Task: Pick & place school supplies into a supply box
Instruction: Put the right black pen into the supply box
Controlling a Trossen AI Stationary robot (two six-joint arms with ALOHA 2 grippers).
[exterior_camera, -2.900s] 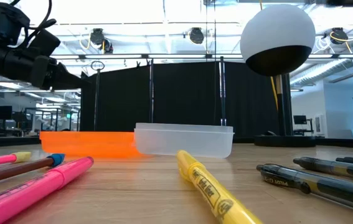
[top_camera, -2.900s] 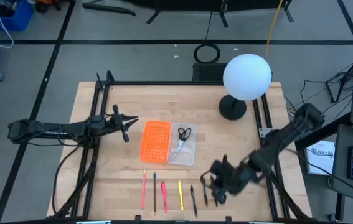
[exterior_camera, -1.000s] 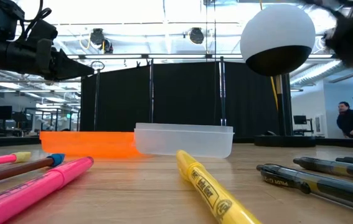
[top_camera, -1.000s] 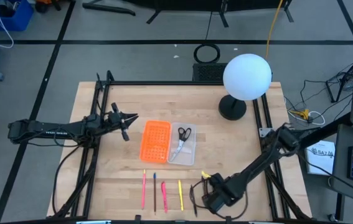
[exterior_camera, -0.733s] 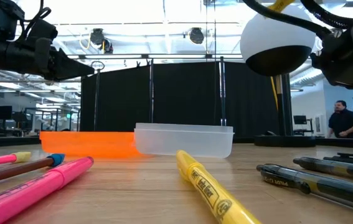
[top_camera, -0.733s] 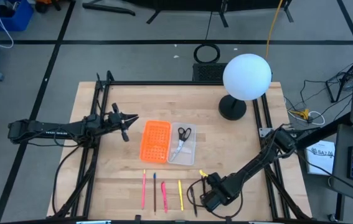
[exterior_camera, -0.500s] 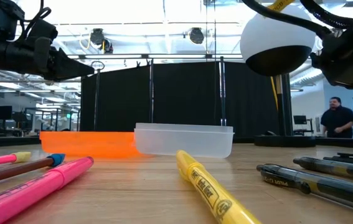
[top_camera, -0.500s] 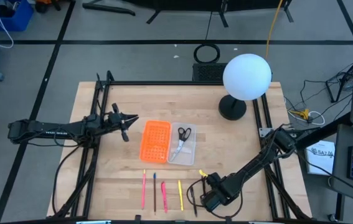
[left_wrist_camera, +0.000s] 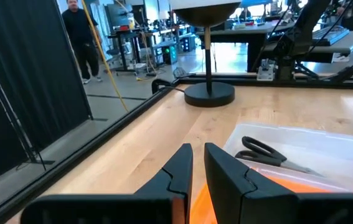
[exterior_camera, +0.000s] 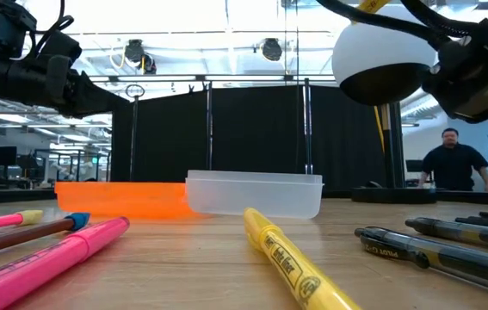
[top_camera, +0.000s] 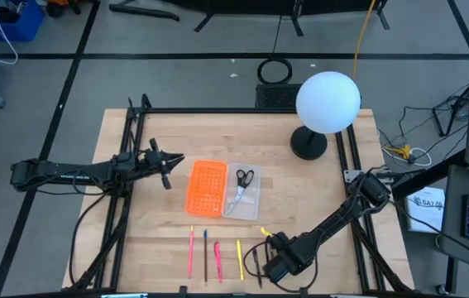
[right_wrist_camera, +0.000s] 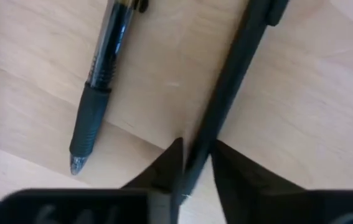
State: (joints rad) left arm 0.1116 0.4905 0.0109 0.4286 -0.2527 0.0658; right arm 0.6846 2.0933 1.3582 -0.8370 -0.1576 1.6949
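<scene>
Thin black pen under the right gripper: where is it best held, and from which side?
Grip the thin black pen at mid-barrel, coming straight down from above and closing across its narrow width. It lies flat on the wooden table, so only its long sides are free. The right gripper is over it.

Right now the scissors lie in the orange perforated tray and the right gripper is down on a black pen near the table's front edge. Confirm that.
Not quite. The scissors lie in the clear supply box, beside the orange perforated tray, as the high view shows. The rest stands: the right gripper is down at the front edge, its fingers on either side of a black pen in the right wrist view.
</scene>
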